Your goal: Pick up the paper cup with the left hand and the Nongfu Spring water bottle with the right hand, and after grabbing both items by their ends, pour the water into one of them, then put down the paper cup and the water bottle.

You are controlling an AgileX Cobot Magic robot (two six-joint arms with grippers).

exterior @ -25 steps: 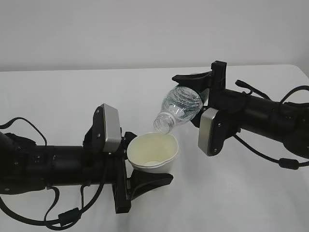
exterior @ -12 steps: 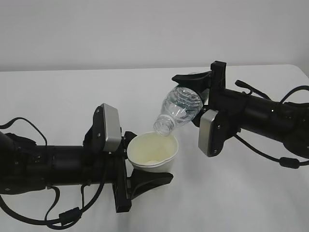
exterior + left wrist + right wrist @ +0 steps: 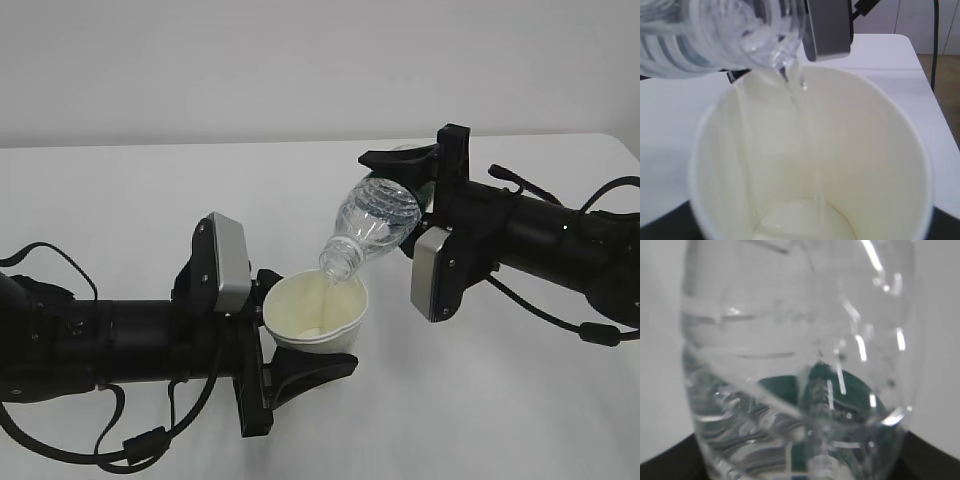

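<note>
White surface (image 3: 520, 400); my left tool (image 3: 290, 350) grips the thin, crushable paper cup (image 3: 315, 315) low; right tool (image 3: 420, 185) clamps the light, slippery water bottle (image 3: 375, 222) base

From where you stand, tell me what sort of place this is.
Probably a robot lab's test bench: a bare white table against a plain wall, with two black arms pouring from a bottle into a paper cup.

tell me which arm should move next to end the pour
Right, probably. The right hand holds the tilted Nongfu Spring water bottle, mouth over the paper cup, water streaming in. Tipping it back up should stop the flow; the left hand only needs to hold the cup steady.
</note>
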